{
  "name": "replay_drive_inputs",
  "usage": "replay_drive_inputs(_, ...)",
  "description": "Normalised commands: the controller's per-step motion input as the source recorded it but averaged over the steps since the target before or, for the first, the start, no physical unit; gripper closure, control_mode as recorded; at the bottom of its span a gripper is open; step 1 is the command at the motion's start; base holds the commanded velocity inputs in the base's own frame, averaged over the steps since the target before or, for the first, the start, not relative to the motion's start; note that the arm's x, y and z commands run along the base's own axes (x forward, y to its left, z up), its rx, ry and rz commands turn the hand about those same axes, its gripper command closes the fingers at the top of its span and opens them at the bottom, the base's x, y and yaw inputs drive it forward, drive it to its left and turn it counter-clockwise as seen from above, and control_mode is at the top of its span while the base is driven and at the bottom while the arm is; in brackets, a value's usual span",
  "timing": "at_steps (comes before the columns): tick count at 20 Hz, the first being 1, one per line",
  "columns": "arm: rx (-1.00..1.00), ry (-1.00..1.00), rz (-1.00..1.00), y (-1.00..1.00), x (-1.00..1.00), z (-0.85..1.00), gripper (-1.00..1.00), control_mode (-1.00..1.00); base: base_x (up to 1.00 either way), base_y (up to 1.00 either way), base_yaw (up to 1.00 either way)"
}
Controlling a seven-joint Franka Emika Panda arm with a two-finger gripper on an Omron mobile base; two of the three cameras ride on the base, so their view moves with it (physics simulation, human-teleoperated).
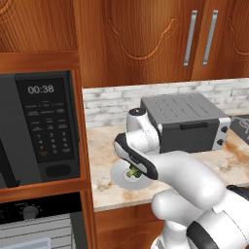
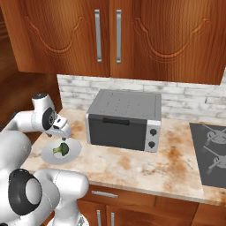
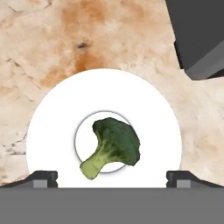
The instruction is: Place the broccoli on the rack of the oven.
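Gripper (image 3: pixel 112 178) fingers spread wide, poised above broccoli (image 3: pixel 113 146) lying at centre of plate (image 3: pixel 52 131) on counter (image 3: pixel 39 48)

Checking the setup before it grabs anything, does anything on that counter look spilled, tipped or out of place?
Nothing stands out. The broccoli lies on its side in the middle of the plate, which sits flat on the counter beside the toaster oven. No spills visible.

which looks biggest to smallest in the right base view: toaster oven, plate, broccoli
1. toaster oven
2. plate, nearer the camera and still smaller
3. broccoli, lying on the plate
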Motion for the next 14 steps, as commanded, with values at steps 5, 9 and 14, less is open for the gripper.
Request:
replay_drive_inputs(5,0.01,0.09,-0.12,-0.03,0.00,-0.67,-1.00,-1.00,0.00,0.00,0.00)
replay_drive_inputs(9,0.00,0.01,0.00,-0.16,0.16,-0.37,-1.00,-1.00,0.00,0.00,0.00)
replay_drive_inputs(14,0.00,0.00,0.00,-0.10,0.27,-0.34,-1.00,-1.00,0.00,0.00,0.00)
